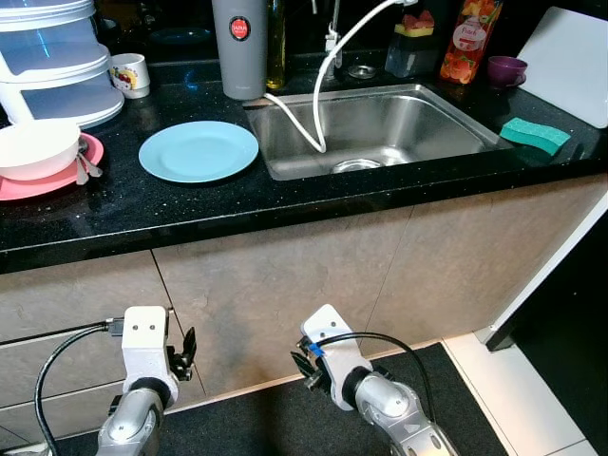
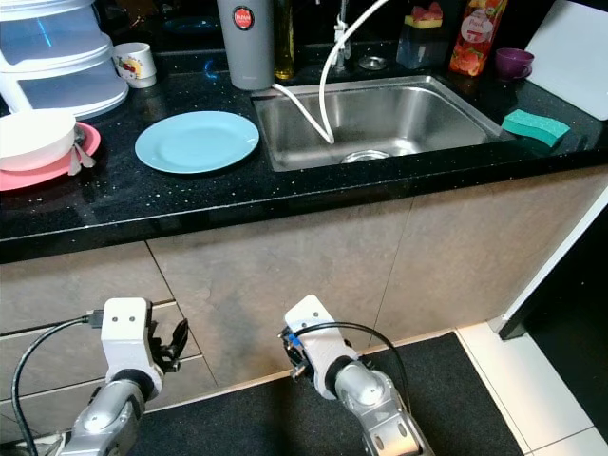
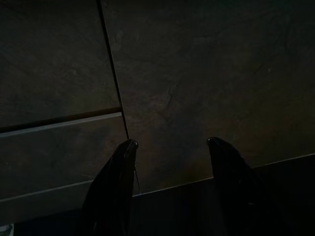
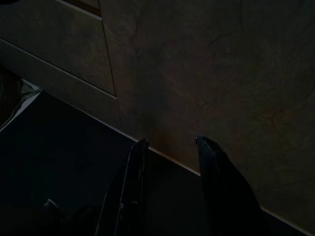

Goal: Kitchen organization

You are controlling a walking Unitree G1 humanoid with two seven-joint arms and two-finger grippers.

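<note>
Left eye view, black speckled countertop (image 1: 285, 204), steel sink (image 1: 380, 128), tan cabinet fronts (image 1: 285, 285), dark floor mat (image 1: 266, 418)

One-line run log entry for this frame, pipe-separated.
phase: idle at counter | left gripper: open, low by cabinet | right gripper: open, low by cabinet | blue plate: beside sink

Bare counter (image 1: 313, 204) between plate (image 1: 198, 150), sink (image 1: 380, 128)

Countertop (image 1: 142, 214): sink (image 1: 380, 128) at centre; plate (image 1: 199, 151) at its 9 o'clock; bowl (image 1: 33, 147) farther toward 9; sponge (image 1: 535, 135) at 3 o'clock; canister (image 1: 238, 46) and bottle (image 1: 470, 40) toward 12, behind sink.
</note>
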